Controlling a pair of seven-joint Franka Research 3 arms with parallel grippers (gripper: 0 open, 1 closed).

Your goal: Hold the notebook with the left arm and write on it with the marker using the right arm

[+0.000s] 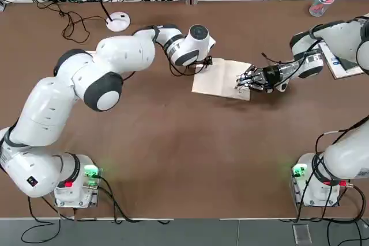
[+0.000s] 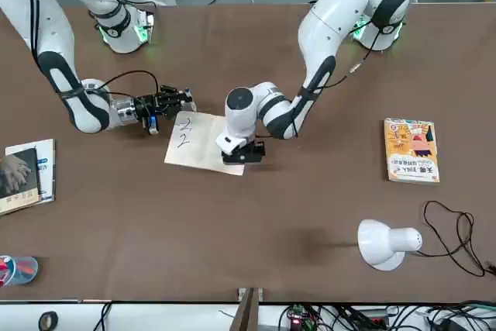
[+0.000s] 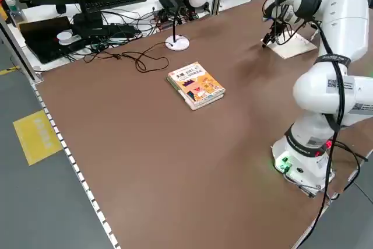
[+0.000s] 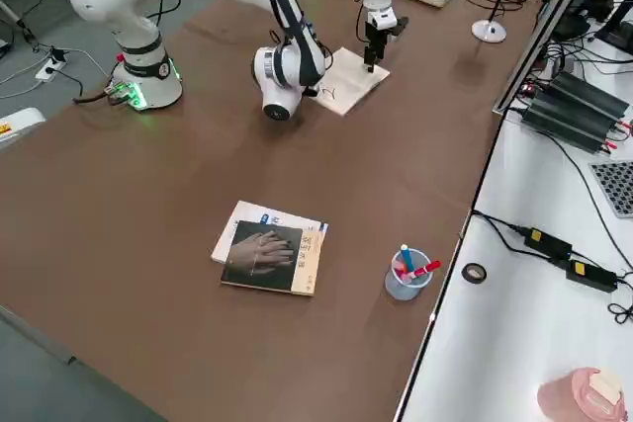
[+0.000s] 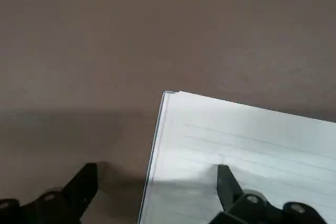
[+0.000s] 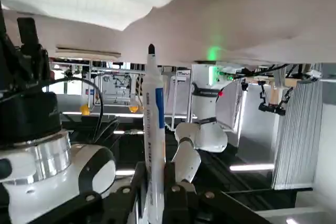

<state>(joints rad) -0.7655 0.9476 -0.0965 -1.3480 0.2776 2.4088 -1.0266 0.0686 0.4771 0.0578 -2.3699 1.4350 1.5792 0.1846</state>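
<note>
The cream-white notebook point(image 1: 219, 79) lies open on the brown table, with dark squiggles on its page point(image 2: 184, 134). My left gripper point(image 1: 205, 61) stands open over the notebook's corner on its own side. In the left wrist view, one finger point(image 5: 227, 182) rests on the lined page point(image 5: 247, 140) and the other finger point(image 5: 84, 184) is beside it on the table. My right gripper point(image 1: 244, 81) reaches low over the opposite edge, shut on the white marker point(image 6: 155, 145). The marker's dark tip points at the page and is close to it; I cannot tell if it touches.
An orange-yellow book point(image 2: 411, 150) and a white desk lamp point(image 2: 385, 243) sit beyond the left arm. A book with a hand-picture cover point(image 4: 269, 256) and a cup of pens point(image 4: 406, 276) are on the right arm's side. Cables run along the far edge point(image 1: 69, 24).
</note>
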